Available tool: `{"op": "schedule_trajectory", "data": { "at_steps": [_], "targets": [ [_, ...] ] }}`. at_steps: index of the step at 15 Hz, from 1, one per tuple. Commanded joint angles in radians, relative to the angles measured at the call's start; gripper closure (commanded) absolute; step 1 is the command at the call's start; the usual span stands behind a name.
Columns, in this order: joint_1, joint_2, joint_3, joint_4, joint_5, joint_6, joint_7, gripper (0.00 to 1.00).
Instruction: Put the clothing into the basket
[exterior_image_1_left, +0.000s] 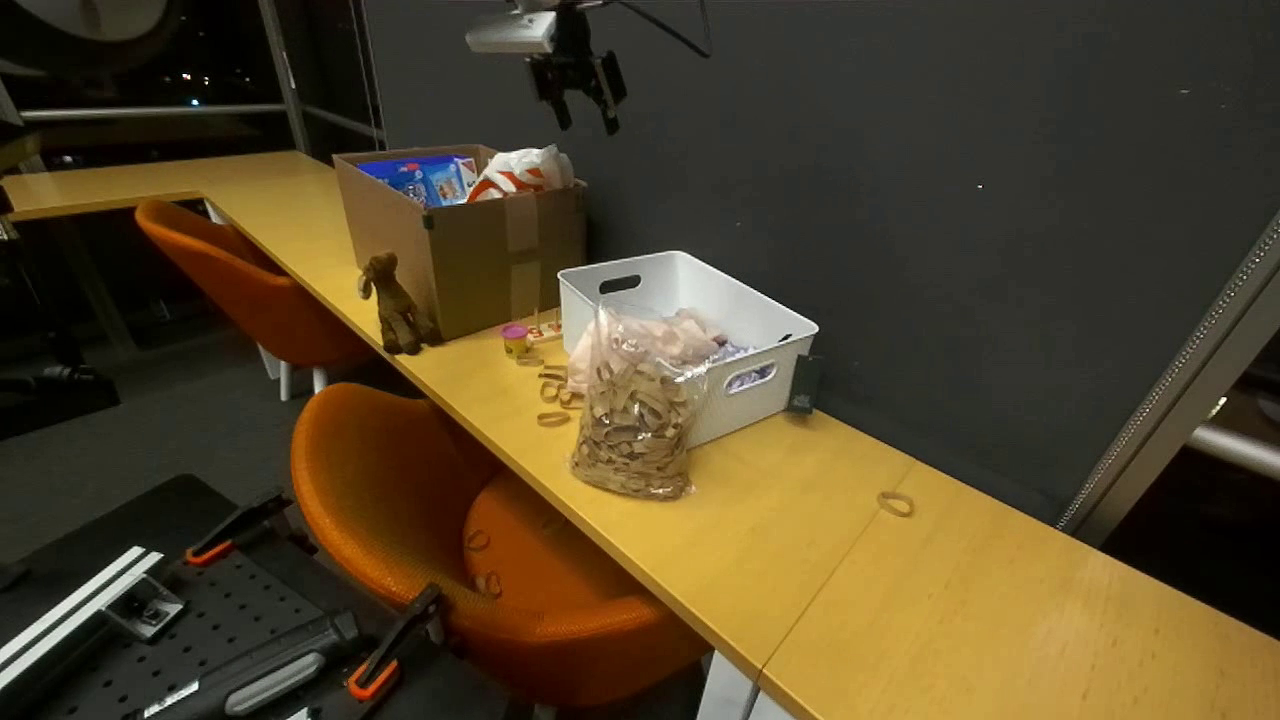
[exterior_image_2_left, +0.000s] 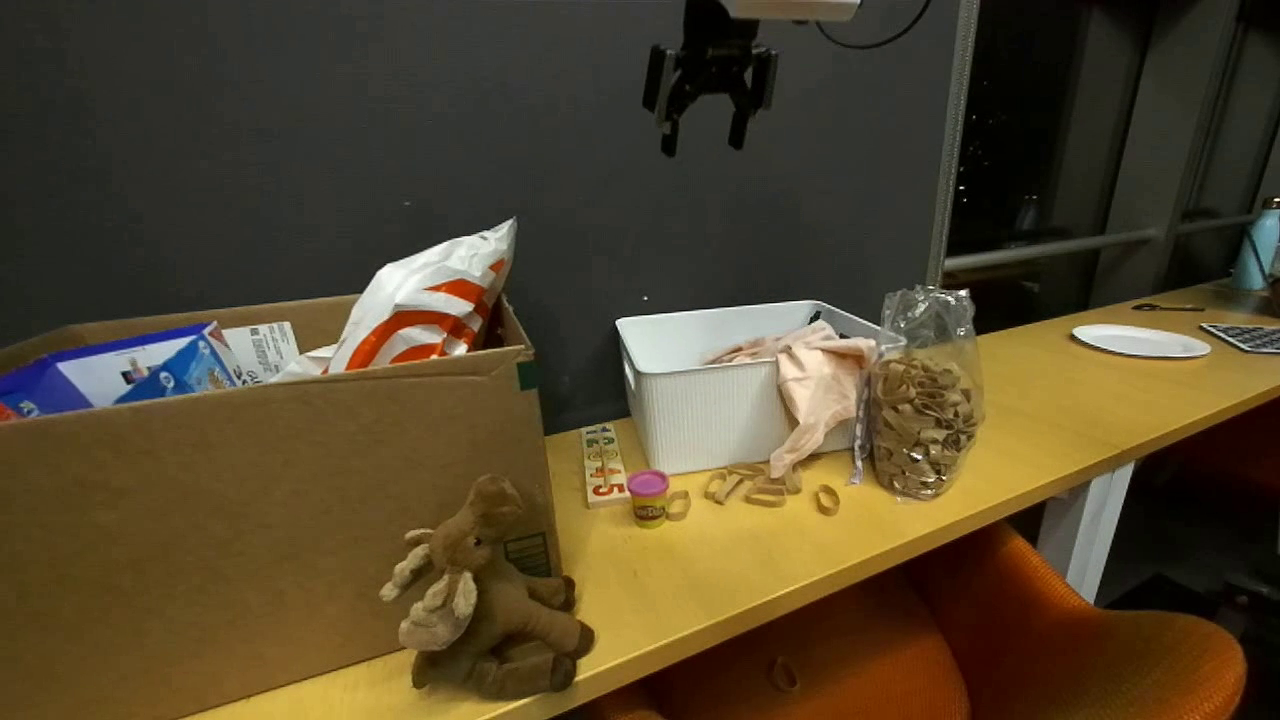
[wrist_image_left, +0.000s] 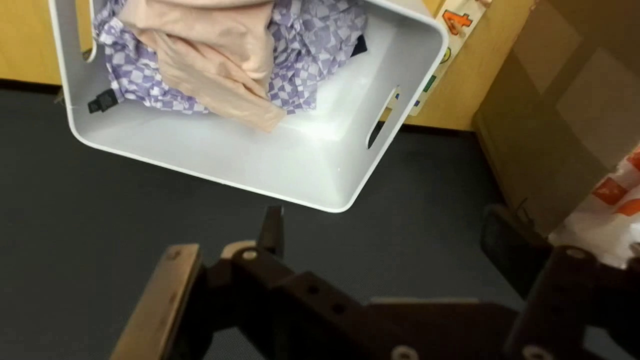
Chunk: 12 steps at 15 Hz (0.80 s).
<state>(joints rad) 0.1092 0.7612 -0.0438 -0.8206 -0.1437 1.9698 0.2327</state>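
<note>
The white basket (exterior_image_1_left: 755, 405) stands on the wooden table against the dark wall; it also shows in an exterior view (exterior_image_2_left: 690, 425) and in the wrist view (wrist_image_left: 225, 155). Pink clothing (wrist_image_left: 215, 55) lies in it on top of purple-and-white checked clothing (wrist_image_left: 320, 55). In an exterior view part of the pink clothing (exterior_image_2_left: 822, 375) hangs over the basket's front rim down to the table, and a thin checked strip (exterior_image_2_left: 860, 440) hangs beside it. My gripper (exterior_image_2_left: 703, 148) is open and empty, high above the basket and apart from it; it also shows in an exterior view (exterior_image_1_left: 588, 128).
A clear bag of brown loops (exterior_image_2_left: 925, 425) stands against the basket's front. A tall cardboard box (exterior_image_2_left: 250, 540) stands beside it, with a plush moose (exterior_image_2_left: 500, 610), a pink-lidded tub (exterior_image_2_left: 648, 500) and a number board (exterior_image_2_left: 603, 465). Loose loops (exterior_image_1_left: 552, 418) lie nearby. Orange chairs (exterior_image_1_left: 380, 490) line the table edge.
</note>
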Motion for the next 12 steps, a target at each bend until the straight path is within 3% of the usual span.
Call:
{"op": "schedule_trajectory", "data": {
  "at_steps": [1, 8, 12],
  "targets": [
    [0.022, -0.210, -0.007, -0.237, 0.000, -0.067, 0.076, 0.00],
    [-0.037, -0.452, 0.026, -0.583, 0.183, -0.090, 0.072, 0.00],
    [-0.075, -0.528, 0.020, -0.803, 0.277, -0.015, 0.047, 0.00]
  ]
}}
